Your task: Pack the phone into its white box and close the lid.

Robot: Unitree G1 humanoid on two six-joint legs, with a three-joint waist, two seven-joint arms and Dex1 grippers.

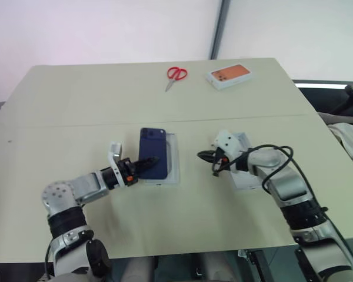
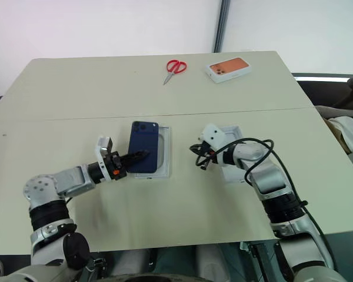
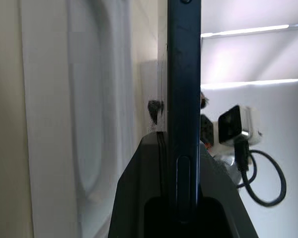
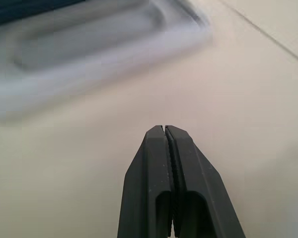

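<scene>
A: Left eye view first. Where is the phone [image 1: 153,151]?
B: Near the middle of the worktop [image 1: 76,106], lying over a flat white insert [image 1: 172,157] whose right and near edges show past it. The left pincer [image 1: 153,159] comes in from the left and is clamped on the phone's near left edge.
A: Does the left wrist view agree?
B: Yes, the dark phone runs edge-on between the two black fingers [image 3: 139,198], with the insert's oblong recess beside it.
A: And the right pincer [image 1: 200,155]?
B: Its fingers are pressed together, empty, hanging over bare worktop just right of the insert. Under that arm sits the white box [image 2: 234,133], mostly covered by the wrist.
A: Anything at the far side?
B: Red-handled scissors [image 1: 176,75], and to their right a white box printed with an orange phone [image 1: 229,74].
</scene>
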